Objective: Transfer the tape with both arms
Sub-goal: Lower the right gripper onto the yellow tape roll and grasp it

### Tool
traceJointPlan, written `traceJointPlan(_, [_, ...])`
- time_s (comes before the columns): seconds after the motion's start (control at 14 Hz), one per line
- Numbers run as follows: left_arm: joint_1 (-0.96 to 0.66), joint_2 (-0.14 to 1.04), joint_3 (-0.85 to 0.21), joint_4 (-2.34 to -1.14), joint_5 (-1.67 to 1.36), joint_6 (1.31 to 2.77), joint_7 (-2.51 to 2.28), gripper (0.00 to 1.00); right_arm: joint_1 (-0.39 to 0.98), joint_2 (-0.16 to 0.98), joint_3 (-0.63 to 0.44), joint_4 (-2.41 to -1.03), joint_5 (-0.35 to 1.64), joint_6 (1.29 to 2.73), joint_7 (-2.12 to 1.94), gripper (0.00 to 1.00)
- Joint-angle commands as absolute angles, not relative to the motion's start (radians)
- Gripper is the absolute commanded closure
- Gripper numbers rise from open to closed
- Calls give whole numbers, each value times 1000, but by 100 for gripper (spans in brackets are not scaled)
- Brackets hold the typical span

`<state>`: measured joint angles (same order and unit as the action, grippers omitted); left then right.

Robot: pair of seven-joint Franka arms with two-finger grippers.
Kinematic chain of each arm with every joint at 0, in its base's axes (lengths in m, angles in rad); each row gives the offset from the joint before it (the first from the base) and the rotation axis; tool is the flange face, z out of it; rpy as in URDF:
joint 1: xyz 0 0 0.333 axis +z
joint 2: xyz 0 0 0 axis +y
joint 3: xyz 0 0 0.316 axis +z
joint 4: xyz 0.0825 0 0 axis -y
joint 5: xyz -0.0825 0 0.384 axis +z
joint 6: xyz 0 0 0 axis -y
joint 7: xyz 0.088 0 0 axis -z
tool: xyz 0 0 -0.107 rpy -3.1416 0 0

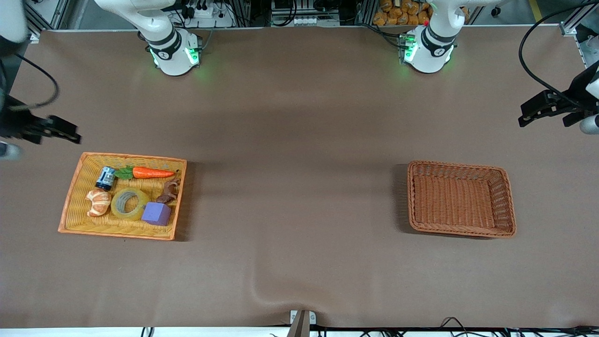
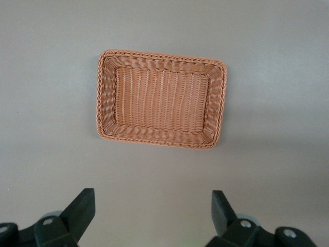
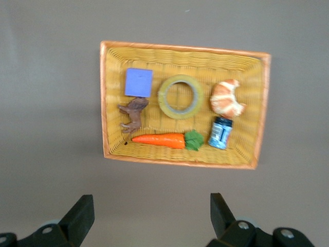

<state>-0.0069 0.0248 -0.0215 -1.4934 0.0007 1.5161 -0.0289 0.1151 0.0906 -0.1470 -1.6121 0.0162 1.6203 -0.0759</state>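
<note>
The tape [image 1: 129, 203], a yellowish translucent roll, lies flat in the orange-rimmed yellow basket [image 1: 75, 187] at the right arm's end of the table, between a croissant and a purple cube. It also shows in the right wrist view [image 3: 180, 96]. My right gripper [image 1: 58, 130] is open and empty, up in the air over the table beside that basket; its fingertips [image 3: 82, 213] stand wide apart. My left gripper [image 1: 538, 111] is open and empty, high over the table's edge at the left arm's end; its fingertips [image 2: 85, 206] stand wide apart.
The yellow basket also holds a purple cube [image 1: 157, 213], a croissant [image 1: 98, 202], a carrot [image 1: 147, 172], a brown toy animal [image 1: 169, 191] and a small blue can [image 1: 105, 178]. An empty brown wicker basket [image 1: 461, 198] stands toward the left arm's end, seen too in the left wrist view [image 2: 161, 98].
</note>
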Motion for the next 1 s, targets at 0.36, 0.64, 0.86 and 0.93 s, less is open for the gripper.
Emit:
traceJointPlan(0.36, [2, 31, -18, -1483, -28, 1497, 2, 0, 178, 353, -147, -1777, 58, 2023, -270, 0])
traceJointPlan(0.64, [-3, 38, -23, -1483, -29, 1497, 2, 0, 127, 474, -149, -1812, 60, 2207, -648, 0])
traceJointPlan(0.86, [-3, 43, -23, -1480, -31, 1502, 0, 0, 115, 512, -149, -1818, 61, 2240, -753, 0])
traceJointPlan(0.93, [-5, 51, -23, -1479, -31, 1503, 0, 0, 106, 526, -147, -1821, 61, 2240, -755, 0])
